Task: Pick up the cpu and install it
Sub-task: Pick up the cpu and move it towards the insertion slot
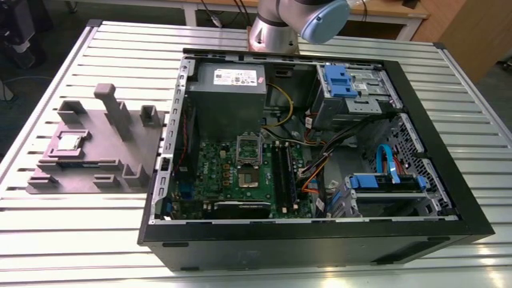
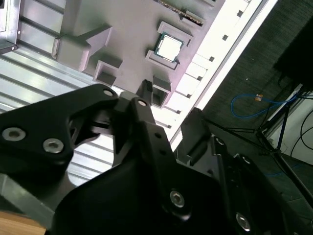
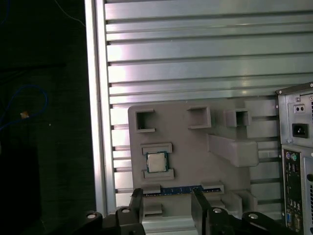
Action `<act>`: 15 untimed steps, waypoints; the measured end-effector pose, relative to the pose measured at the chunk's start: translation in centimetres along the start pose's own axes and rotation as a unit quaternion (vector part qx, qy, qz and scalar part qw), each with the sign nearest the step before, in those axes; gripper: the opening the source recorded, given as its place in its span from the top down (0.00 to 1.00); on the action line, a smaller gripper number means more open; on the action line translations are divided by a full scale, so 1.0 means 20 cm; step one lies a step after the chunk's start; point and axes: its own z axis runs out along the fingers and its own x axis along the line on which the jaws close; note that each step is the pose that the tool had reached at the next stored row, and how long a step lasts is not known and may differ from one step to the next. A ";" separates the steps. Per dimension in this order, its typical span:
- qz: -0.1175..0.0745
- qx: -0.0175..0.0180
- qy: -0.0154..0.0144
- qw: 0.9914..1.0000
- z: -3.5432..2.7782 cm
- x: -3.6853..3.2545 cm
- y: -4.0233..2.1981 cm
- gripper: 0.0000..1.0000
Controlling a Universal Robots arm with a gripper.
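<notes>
The cpu [image 1: 71, 142] is a small silver square lying flat in a pocket of the grey moulded tray [image 1: 96, 157], at the exterior view's left. It appears in both wrist views, the cpu [image 3: 156, 162] between two low tray blocks and the cpu [image 2: 169, 47] farther off. My gripper [image 3: 167, 205] hovers well above the tray, open, with nothing between its black fingers [image 3: 137, 201]. The gripper [image 2: 170, 104] is apart from the chip. The motherboard socket [image 1: 249, 177] sits inside the open computer case [image 1: 320, 234].
The tray has tall upright posts [image 1: 112, 108] and holds a blue memory stick [image 3: 181, 190]. The case's rear panel [image 3: 296, 161] stands close beside the tray. The slatted metal table's edge [image 3: 98, 98] borders dark floor with a blue cable [image 2: 254, 100]. The arm's joint [image 1: 308, 18] is behind the case.
</notes>
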 end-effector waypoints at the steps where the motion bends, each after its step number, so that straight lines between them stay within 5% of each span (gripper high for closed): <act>1: 0.000 0.000 0.000 1.000 0.000 0.000 0.000 0.47; 9: -0.040 -0.001 0.001 0.999 0.013 0.004 0.000 0.41; 15: -0.042 -0.001 0.001 0.999 0.028 0.005 -0.001 0.41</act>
